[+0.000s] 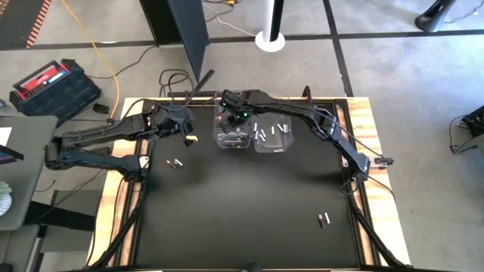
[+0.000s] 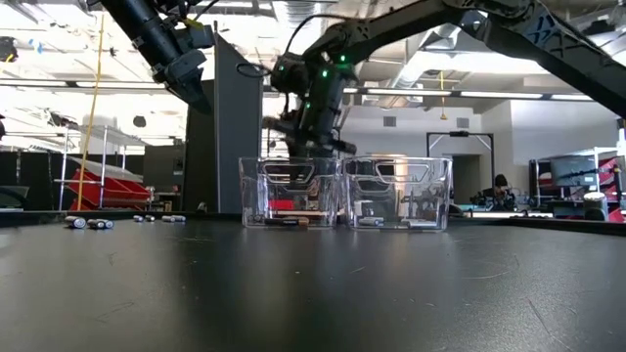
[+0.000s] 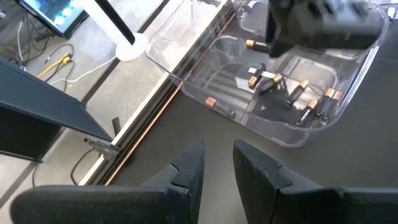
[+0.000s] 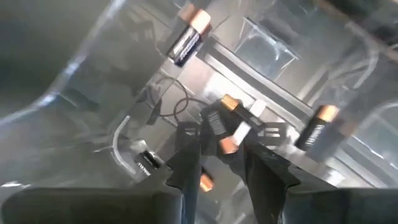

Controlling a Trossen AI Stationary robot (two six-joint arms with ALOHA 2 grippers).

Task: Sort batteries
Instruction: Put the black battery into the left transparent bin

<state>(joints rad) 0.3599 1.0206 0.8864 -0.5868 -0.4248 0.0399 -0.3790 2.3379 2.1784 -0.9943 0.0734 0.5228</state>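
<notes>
Two clear bins stand side by side at the table's far middle. The left bin (image 1: 233,140) holds several dark, copper-ended batteries (image 3: 311,106). The right bin (image 1: 275,137) holds white batteries (image 1: 265,130). My right gripper (image 4: 221,165) points steeply down into the left bin, its fingers apart, with nothing between them. A dark battery (image 4: 217,123) lies on the bin's floor just beyond its tips. My left gripper (image 3: 217,167) hangs above the table just left of the bins (image 1: 187,128). Its fingers stand a narrow gap apart with nothing between them.
Several loose batteries (image 1: 175,163) lie on the black mat left of the bins, and two more (image 1: 324,219) lie near its front right. The mat has bare room in the middle and front. A wooden border (image 1: 370,128) frames the table.
</notes>
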